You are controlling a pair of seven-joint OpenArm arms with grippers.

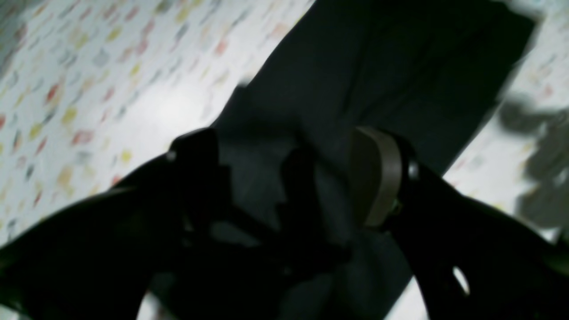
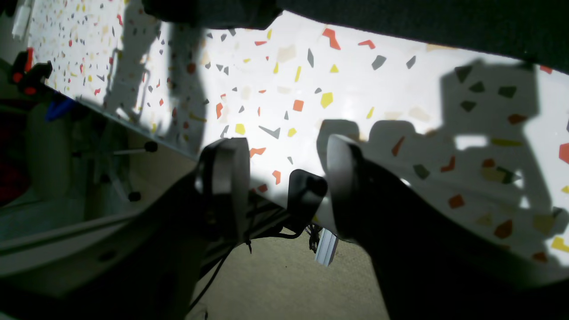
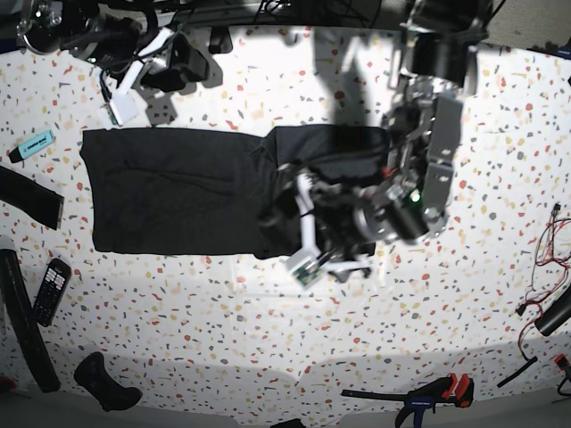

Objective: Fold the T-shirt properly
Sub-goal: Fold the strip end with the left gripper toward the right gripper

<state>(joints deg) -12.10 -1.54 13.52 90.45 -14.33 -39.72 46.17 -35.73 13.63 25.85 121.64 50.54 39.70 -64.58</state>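
The dark charcoal T-shirt lies flat across the speckled table, with its right part bunched into folds. My left gripper hangs over that bunched part. The left wrist view is blurred, and in it the left gripper is open wide with the T-shirt under and between its fingers. My right gripper is at the table's far left edge, off the cloth. It stands open and empty in the right wrist view, where the T-shirt's edge runs along the top.
A teal marker, a black strap and a black remote lie left of the shirt. A white part of my right gripper hangs near the shirt's far left corner. A clamp is at the front edge and cables are at the right.
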